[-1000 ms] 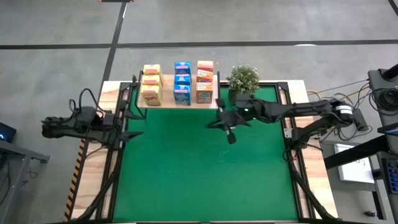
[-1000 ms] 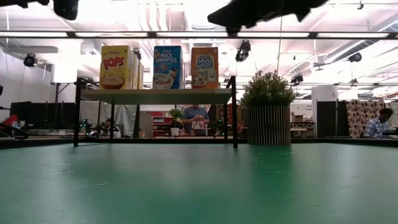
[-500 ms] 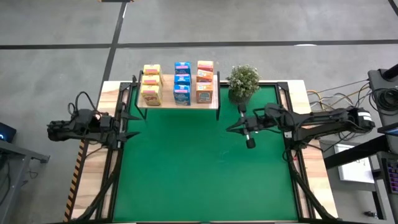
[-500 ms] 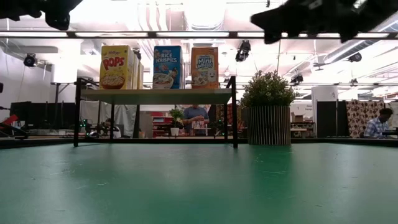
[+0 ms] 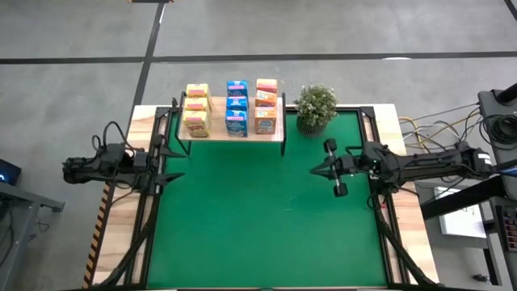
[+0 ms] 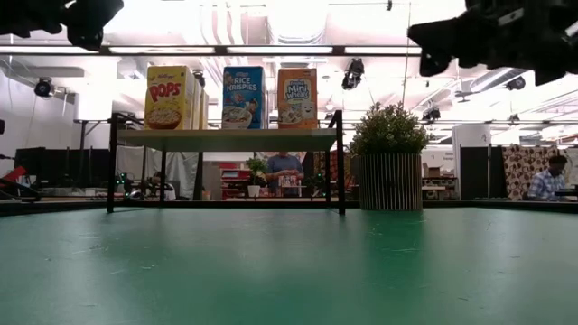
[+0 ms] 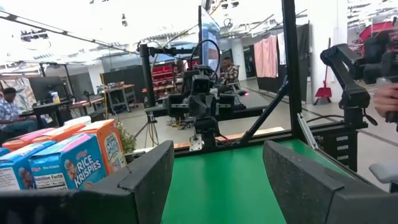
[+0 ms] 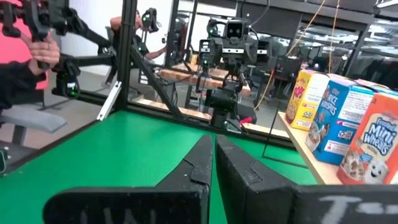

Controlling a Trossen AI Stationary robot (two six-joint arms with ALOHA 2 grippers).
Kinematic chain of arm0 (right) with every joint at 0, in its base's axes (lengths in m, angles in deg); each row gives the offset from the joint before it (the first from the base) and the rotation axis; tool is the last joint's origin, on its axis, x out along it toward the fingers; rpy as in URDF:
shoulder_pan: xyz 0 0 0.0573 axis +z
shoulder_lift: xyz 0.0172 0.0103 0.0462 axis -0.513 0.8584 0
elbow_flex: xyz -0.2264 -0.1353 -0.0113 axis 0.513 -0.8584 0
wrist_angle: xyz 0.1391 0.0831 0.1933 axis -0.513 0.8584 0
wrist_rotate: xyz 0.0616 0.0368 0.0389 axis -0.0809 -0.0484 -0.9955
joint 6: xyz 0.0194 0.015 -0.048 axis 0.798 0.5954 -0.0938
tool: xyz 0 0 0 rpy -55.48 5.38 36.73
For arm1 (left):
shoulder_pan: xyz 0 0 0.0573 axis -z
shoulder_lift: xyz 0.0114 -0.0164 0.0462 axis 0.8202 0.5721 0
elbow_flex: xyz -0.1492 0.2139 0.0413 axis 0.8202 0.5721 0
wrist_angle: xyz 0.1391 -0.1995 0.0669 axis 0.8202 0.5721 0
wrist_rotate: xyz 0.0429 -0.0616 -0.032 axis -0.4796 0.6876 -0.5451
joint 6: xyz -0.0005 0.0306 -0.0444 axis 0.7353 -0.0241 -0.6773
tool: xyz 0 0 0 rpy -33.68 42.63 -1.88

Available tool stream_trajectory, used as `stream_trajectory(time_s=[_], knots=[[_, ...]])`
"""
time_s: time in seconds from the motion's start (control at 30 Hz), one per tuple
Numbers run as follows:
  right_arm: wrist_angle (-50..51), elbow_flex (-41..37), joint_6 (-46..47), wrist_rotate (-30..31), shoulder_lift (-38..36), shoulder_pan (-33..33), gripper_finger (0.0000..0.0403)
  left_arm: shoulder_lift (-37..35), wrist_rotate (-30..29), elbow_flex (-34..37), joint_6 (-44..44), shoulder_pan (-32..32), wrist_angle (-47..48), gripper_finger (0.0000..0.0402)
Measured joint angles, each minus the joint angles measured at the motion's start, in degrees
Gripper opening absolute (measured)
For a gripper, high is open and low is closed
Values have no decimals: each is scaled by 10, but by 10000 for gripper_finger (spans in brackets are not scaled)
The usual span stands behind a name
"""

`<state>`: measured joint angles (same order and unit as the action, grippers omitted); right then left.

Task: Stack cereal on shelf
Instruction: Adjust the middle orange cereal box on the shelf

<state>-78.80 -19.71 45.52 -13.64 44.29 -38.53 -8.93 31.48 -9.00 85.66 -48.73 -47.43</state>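
Note:
The cereal boxes stand in three rows on the shelf (image 5: 230, 133) at the table's far edge: yellow (image 5: 196, 109), blue (image 5: 236, 107), orange-red (image 5: 266, 105). In the low view their fronts show as yellow (image 6: 170, 97), blue (image 6: 243, 97) and orange-red (image 6: 297, 98) on the wooden board (image 6: 226, 139). My left gripper (image 5: 179, 156) hovers open at the table's left edge, level. My right gripper (image 5: 315, 170) hovers shut at the right side, level, well clear of the shelf. Neither holds anything.
A small green potted plant (image 5: 315, 107) stands right of the shelf at the far edge. Black frame bars (image 5: 153, 186) run along both table sides. A person's hand and black sleeve (image 8: 28, 56) show beyond the table.
My right gripper has drawn back from near the shelf toward the table's right edge, sinking a little and tipping up to level, still shut. My left arm has settled slightly lower at the left edge. The boxes stay in place on the shelf.

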Motion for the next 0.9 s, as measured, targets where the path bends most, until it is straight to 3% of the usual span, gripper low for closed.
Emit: stream_trajectory(time_s=[0.23, 0.4, 0.63, 0.9], knots=[[-26, -48, 24, 16, -50, 0, 8, -1, 0, 3, 0, 0, -6, 231], [-24, -37, 69, 144, -65, -1, 8, -1, 0, 3, -2, 0, -25, 231], [122, 98, 83, 248, -24, -26, 8, -1, 0, 3, -2, 0, -30, 231], [239, 275, 77, 255, 102, -102, 8, -1, -7, 3, 1, 0, -31, 231]])
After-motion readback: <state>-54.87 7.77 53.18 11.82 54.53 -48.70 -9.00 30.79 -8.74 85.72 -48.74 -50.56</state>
